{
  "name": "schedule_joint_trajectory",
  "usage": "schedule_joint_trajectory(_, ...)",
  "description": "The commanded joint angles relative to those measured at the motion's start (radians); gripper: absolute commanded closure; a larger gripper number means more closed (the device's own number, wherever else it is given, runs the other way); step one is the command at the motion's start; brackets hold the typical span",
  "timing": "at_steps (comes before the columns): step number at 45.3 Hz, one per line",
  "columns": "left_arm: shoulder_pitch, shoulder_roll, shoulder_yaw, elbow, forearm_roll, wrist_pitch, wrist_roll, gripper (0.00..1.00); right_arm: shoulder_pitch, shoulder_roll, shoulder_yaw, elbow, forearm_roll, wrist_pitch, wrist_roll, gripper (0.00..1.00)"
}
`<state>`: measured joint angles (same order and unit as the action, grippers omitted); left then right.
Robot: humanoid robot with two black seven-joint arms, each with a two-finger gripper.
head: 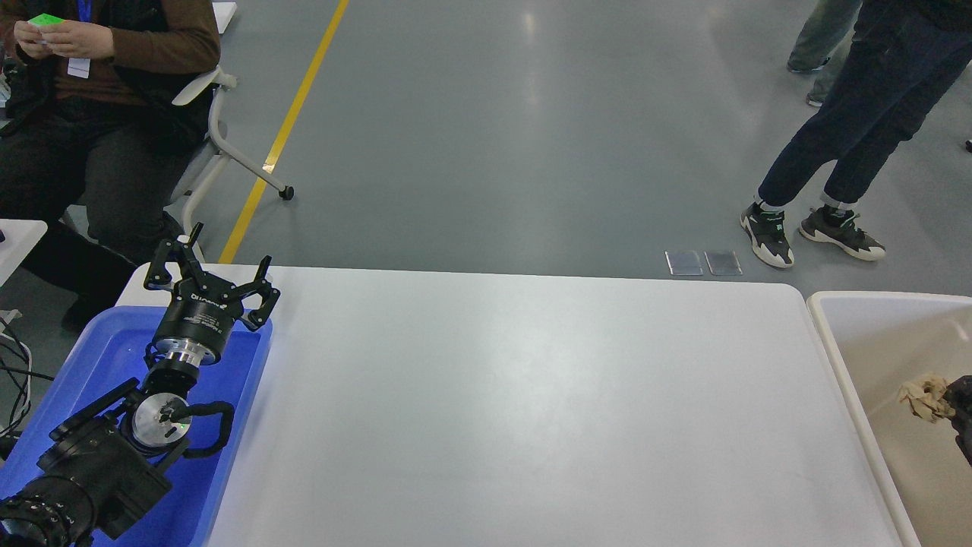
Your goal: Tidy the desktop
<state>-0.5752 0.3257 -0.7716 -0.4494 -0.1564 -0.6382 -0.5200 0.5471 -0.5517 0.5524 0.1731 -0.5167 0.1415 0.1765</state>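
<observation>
Over the blue tray [45, 425], left of the desktop [516, 395], my left gripper [216, 282] hangs with fingers spread, holding nothing. Right of the desktop, crumpled paper [923, 396] is above the beige tub [835, 342], at the fingertips of my right gripper [963, 414], which is mostly hidden. The desktop looks bare, so tidying seems done; next I should pull back.

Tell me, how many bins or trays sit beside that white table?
2. A blue tray lies at the desktop's left end, under the open left gripper. A beige tub stands at its right end, under the crumpled paper at the right gripper's fingertips. Others may lie outside the view.
</observation>
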Motion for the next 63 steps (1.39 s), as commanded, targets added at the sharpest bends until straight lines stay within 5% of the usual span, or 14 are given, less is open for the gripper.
schedule_joint_trajectory(1,0.000,0.000,0.000,0.000,0.000,0.000,0.000,0.00,-0.003,0.013,-0.002,-0.004,0.033,-0.017,0.001,0.00)
schedule_joint_trajectory(35,0.000,0.000,0.000,0.000,0.000,0.000,0.000,0.00,0.011,0.018,0.030,0.006,0.109,-0.017,0.001,0.00)
schedule_joint_trajectory(44,0.000,0.000,0.000,0.000,0.000,0.000,0.000,0.00,0.031,0.019,0.090,0.019,0.467,0.004,0.011,0.00)
schedule_joint_trajectory(63,0.000,0.000,0.000,0.000,0.001,0.000,0.000,0.00,0.126,0.090,0.210,0.147,0.687,0.121,0.006,0.00)
